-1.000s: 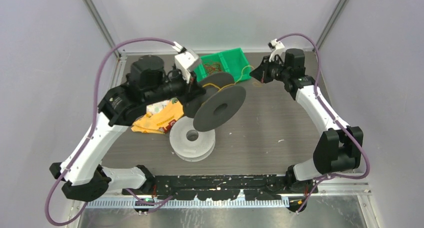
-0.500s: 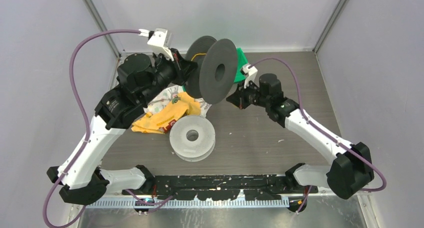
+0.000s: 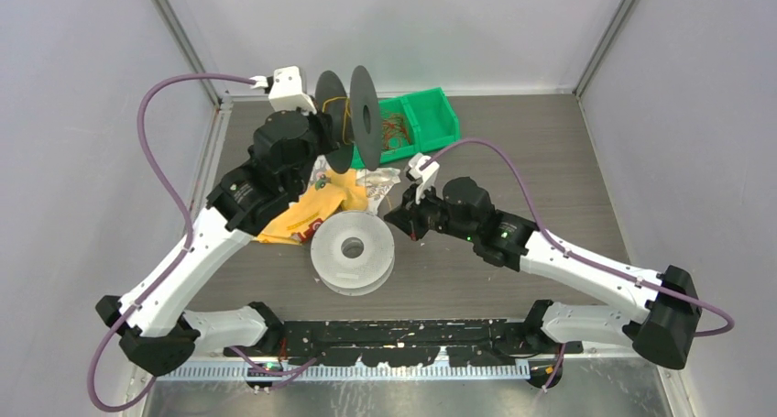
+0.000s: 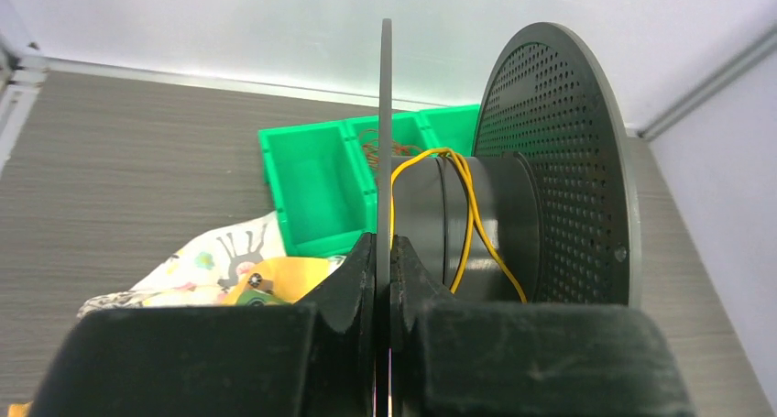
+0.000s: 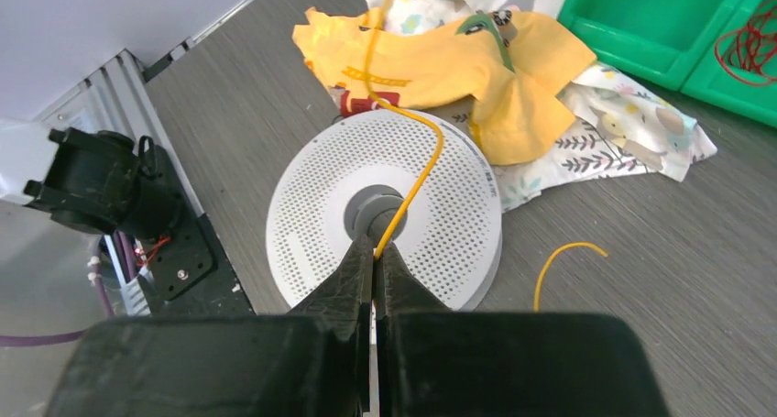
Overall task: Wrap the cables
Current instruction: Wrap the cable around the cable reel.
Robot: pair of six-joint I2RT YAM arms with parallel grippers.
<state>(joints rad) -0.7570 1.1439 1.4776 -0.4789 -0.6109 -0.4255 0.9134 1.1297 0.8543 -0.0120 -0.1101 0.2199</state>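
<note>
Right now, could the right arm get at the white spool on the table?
Probably: its fingers sit beside the white spool, nothing between, but they are shut on the yellow cable.

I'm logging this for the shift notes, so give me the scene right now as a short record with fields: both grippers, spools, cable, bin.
left gripper: shut on one flange of the dark spool, held up on edge
right gripper: shut on the yellow cable, above the white spool
yellow cable: a few turns on the dark spool's hub; also crosses the yellow cloth
white spool: flat on the table
green bin: far side, reddish-brown wires inside
</note>
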